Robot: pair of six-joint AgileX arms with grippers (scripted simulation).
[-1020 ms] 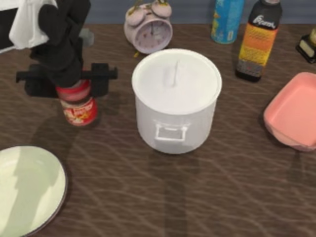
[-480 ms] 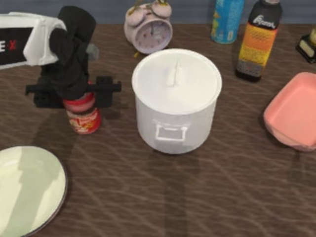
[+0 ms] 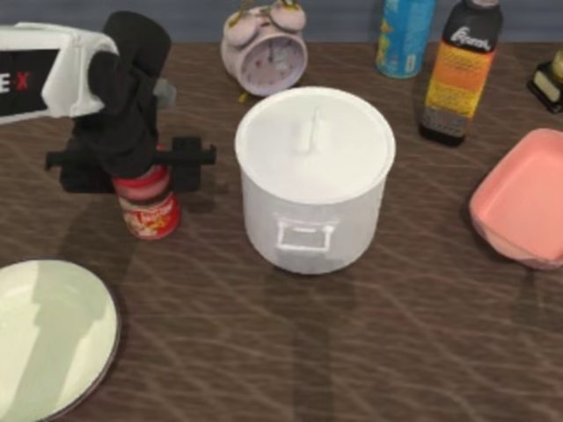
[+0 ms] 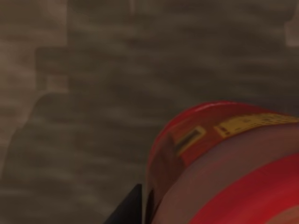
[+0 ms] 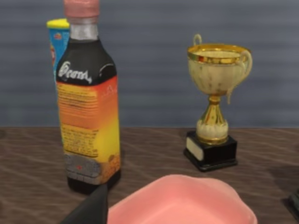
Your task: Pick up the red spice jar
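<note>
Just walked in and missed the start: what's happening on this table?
The left gripper is down over the red spice jar, which stands to the left of the white pot; the arm covers the jar's top. The left wrist view shows the jar right up against the camera. Whether the fingers have closed on it is not visible. The right arm is parked off the table's right side, near the pink dish.

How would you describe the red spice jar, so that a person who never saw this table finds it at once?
Start at the big white pot in the middle of the table. To its left, under the left gripper, stands the red spice jar. It is small and red with a yellow-white label, unlike the pale plate nearby.
</note>
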